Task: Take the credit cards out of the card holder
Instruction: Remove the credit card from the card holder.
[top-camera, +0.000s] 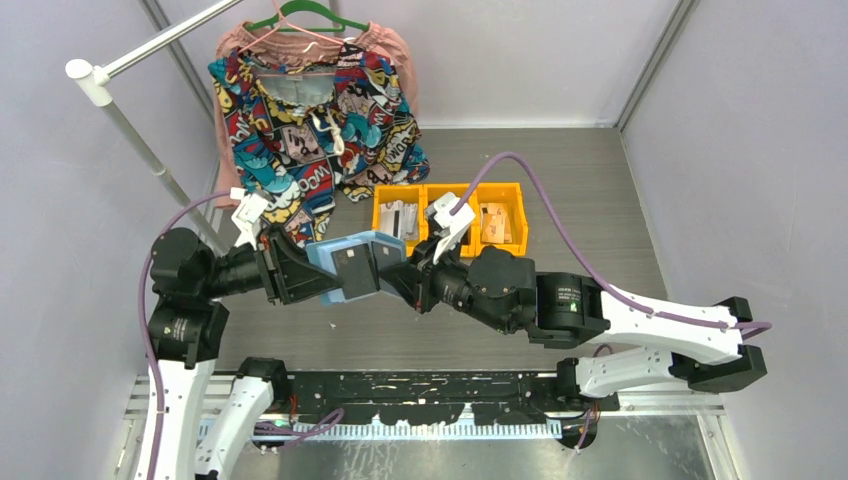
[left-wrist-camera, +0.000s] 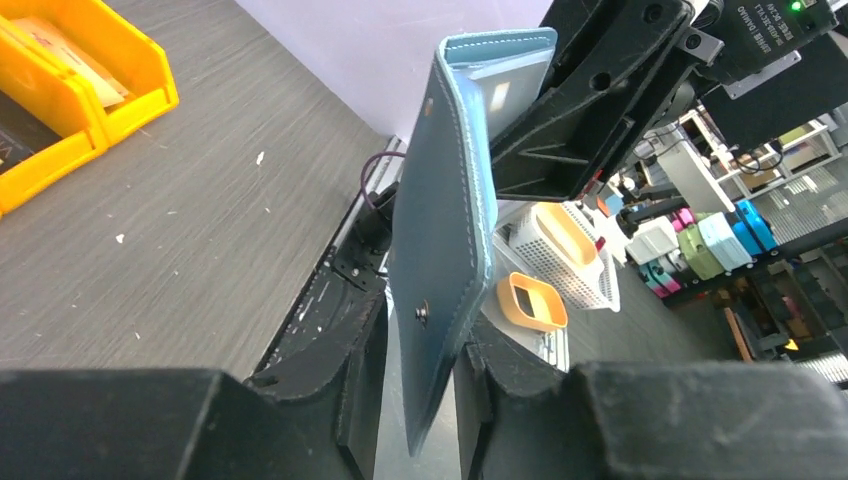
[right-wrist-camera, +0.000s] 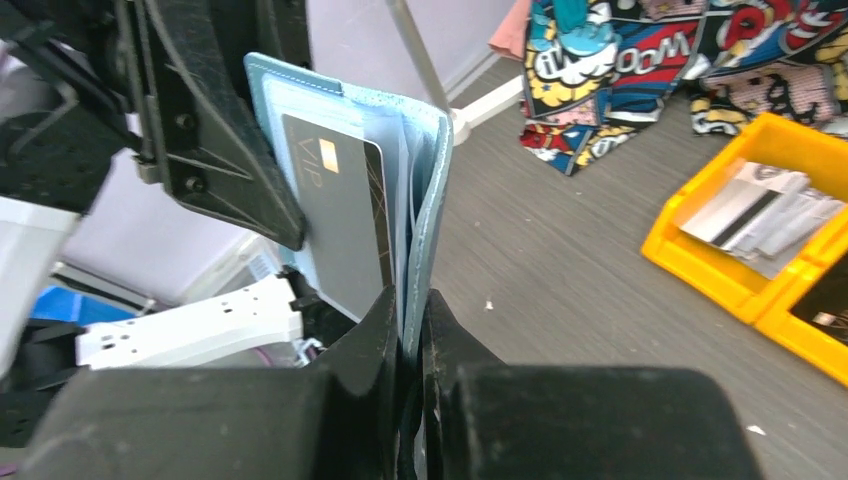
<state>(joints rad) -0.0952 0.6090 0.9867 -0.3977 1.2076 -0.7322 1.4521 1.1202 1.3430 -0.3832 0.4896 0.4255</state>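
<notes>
Above the grey worktop, between the two arms, the teal-blue card holder is held up in the air, opened like a book and touching nothing below. The left claw is part open around the outer cover, near the metal snap. The right claw is pinched narrowly on the edge of the opposite, light-blue leaf and its clear sleeves. Only the right claw holds its side, and the wallet is spread between them. From the right wrist view, a grey credit card with a gold chip and the letters VIP sits in the front sleeve. Nearly all of it is in view beside the left claw's black finger. More sleeves lie behind it, but whether they hold anything cannot be told. At the back of the worktop stand three orange bins in a row, well apart from the wallet. Loose cards, pale with a dark stripe, lie inside them. Beyond the bins, a comic-print garment hangs on a rail. As a judgement, the task is partly done at most. The wallet is open and ready, but at least one card is yet to be drawn out, and the right claw is not free to pull it while it is gripping the wallet.
</notes>
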